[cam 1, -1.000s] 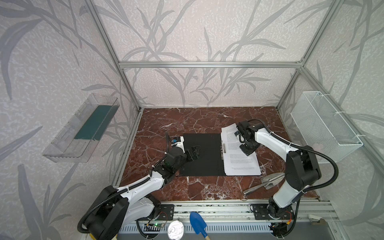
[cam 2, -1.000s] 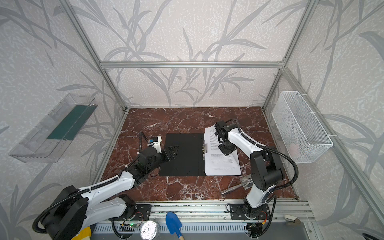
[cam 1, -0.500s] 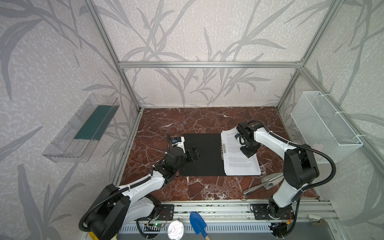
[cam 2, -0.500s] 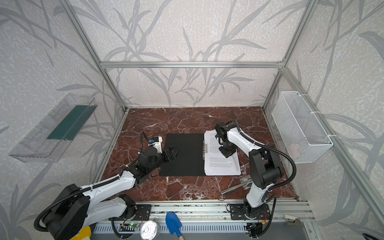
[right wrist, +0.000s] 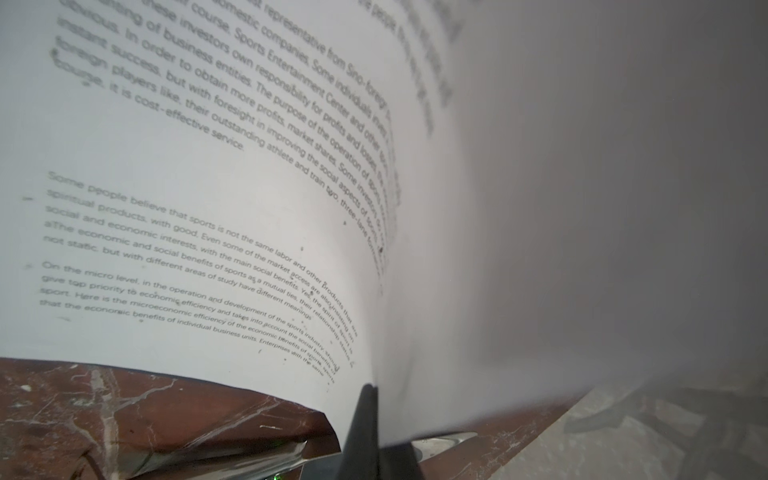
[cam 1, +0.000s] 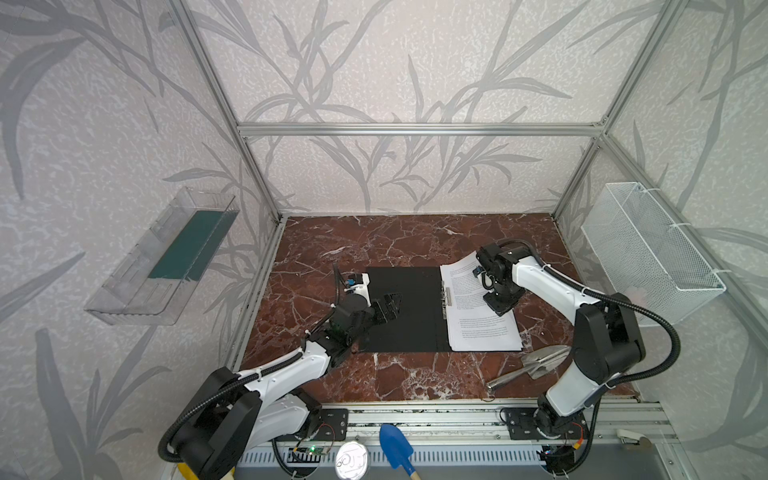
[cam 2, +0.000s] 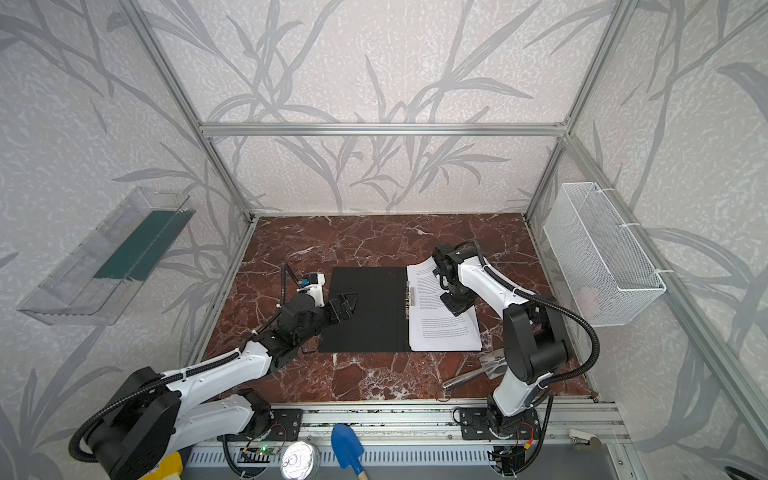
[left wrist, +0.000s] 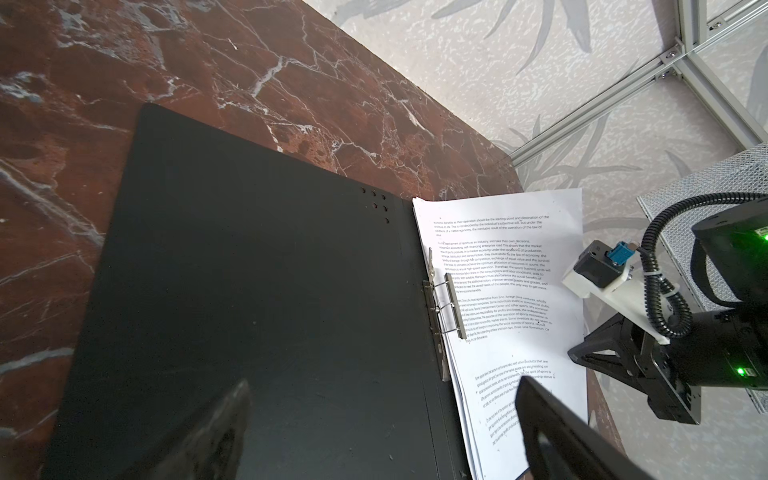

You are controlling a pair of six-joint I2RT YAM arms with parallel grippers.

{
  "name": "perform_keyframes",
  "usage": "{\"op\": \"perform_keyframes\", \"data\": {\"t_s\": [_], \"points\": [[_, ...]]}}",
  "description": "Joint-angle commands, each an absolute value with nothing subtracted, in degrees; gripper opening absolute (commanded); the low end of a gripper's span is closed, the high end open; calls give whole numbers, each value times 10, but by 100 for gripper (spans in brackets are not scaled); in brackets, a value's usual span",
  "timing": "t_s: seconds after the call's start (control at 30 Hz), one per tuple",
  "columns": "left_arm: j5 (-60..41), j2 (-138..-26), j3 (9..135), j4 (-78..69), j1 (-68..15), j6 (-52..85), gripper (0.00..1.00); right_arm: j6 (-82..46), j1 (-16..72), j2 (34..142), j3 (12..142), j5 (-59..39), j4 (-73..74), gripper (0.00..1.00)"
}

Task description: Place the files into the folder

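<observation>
A thin folder lying open with its black inside up (cam 1: 405,316) (cam 2: 368,318) sits flat in the middle of the red-brown marble tabletop (cam 1: 399,237), its edges square to the tabletop's edges. A bare strip of marble runs between it and the far edge, and a narrower one lies along the near edge.

The white paper sheets printed with black text (cam 1: 482,332) (cam 2: 444,332) cover its right half. They butt against the metal clip (left wrist: 446,307) at the spine, and their far right corner curls upward.

The left gripper (cam 1: 390,303) (cam 2: 347,305) hangs over the folder's left half near its left edge, fingers spread wide and touching nothing that I can see. The right gripper (cam 1: 500,307) (cam 2: 457,308) hangs over the sheets toward their right edge. Its fingers are pressed together, apparently pinching a curled sheet.

In the right wrist view both dark fingers show. Paper close to the lens blurs the rest grey, so one finger is partly hidden.

A silvery metal tool (cam 1: 536,363) lies just beside the sheets' near right corner – the tightest spot on that side.

The number of sheets cannot be made out, and the folder's right half is covered.
</observation>
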State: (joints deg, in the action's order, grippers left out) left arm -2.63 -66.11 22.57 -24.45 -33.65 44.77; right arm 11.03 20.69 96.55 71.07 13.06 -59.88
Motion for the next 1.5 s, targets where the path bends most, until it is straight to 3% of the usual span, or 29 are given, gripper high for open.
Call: {"op": "perform_keyframes", "data": {"t_s": [0.0,0.93,1.33,1.4,1.43,1.47], "points": [[-23,-666,244,-257,-336,450,99,112,205,944,701,116,-603,0],[-27,-675,245,-256,-337,456,99,81,205,966,709,70,-634,0],[-26,-680,246,-256,-336,456,99,60,190,973,714,98,-633,12],[-25,-681,246,-256,-336,456,99,41,178,975,719,101,-636,29],[-25,-680,247,-256,-336,456,99,34,171,975,720,103,-634,44],[-24,-680,246,-255,-337,456,99,29,163,974,719,103,-631,84]]}}
